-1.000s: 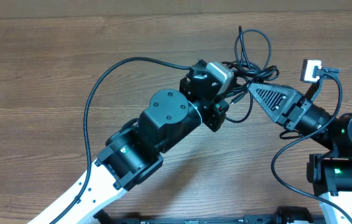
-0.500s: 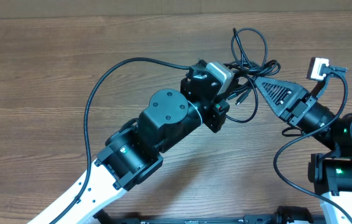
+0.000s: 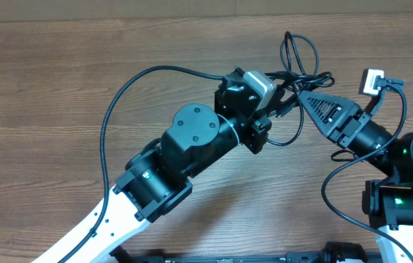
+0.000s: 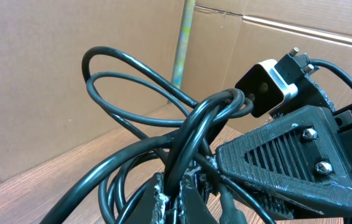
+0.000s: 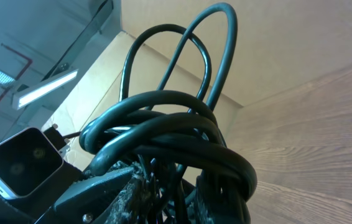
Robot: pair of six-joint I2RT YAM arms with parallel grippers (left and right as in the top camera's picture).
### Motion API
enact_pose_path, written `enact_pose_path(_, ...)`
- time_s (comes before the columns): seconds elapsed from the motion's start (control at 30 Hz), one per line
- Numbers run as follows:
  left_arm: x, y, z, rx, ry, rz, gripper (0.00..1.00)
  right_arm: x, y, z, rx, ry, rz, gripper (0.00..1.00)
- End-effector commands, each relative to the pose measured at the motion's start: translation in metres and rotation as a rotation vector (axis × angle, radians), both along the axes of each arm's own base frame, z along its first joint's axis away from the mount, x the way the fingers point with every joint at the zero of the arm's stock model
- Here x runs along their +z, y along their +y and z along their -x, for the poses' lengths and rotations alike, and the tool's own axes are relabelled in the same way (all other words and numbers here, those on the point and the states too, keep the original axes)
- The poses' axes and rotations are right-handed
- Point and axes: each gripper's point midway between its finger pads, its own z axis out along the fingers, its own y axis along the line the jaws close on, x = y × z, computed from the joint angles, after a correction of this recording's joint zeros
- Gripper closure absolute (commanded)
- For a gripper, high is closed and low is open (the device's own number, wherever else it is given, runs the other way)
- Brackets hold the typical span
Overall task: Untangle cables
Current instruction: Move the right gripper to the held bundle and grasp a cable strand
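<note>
The cables [image 3: 303,64] are a knot of thin black cords with loops rising toward the table's far edge, held between the two grippers. My left gripper [image 3: 273,101] reaches in from the left and is shut on a strand of the cables [image 4: 182,124]; its jaws [image 4: 175,190] pinch the cord from both sides. From the right comes my right gripper [image 3: 299,96], its ribbed finger [image 4: 288,162] against the knot. Several strands of the cables [image 5: 182,130] run between its fingers [image 5: 176,183], and a thick loop drapes over one. Whether they pinch is hidden.
The wooden table [image 3: 60,88] stretches away to the left. The left arm's own thick black cable [image 3: 115,102] arcs over it, and the right arm's cable [image 3: 329,191] loops at the right. Cardboard walls [image 4: 39,81] stand behind the table.
The knot's upper loops have shifted slightly right. The left gripper has edged right with its strand. The right gripper's fingers have drawn closer together around the strands.
</note>
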Motion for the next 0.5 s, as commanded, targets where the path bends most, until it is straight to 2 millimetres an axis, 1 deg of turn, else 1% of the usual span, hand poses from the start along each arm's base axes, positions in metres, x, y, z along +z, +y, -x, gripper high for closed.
enact_pose_path(0.0,0.020,-0.014,0.018,-0.121,-0.030,0.053,0.96,0.004,0.001,0.002,0.015,0.008,0.001,0.77)
enact_pose_path(0.1,0.027,-0.019,0.025,-0.171,-0.052,0.075,0.96,-0.002,0.000,0.000,0.007,0.041,-0.003,0.79)
enact_pose_path(0.17,0.027,-0.019,0.024,-0.170,-0.062,0.072,0.96,-0.003,0.000,-0.001,0.006,0.046,-0.004,0.81)
enact_pose_path(0.37,0.017,-0.019,0.024,-0.170,-0.048,0.031,0.96,0.002,-0.002,-0.003,-0.020,0.024,-0.008,0.82)
enact_pose_path(0.47,0.009,-0.015,0.017,-0.123,-0.027,0.007,0.96,0.009,-0.002,-0.001,-0.018,-0.020,-0.005,0.80)
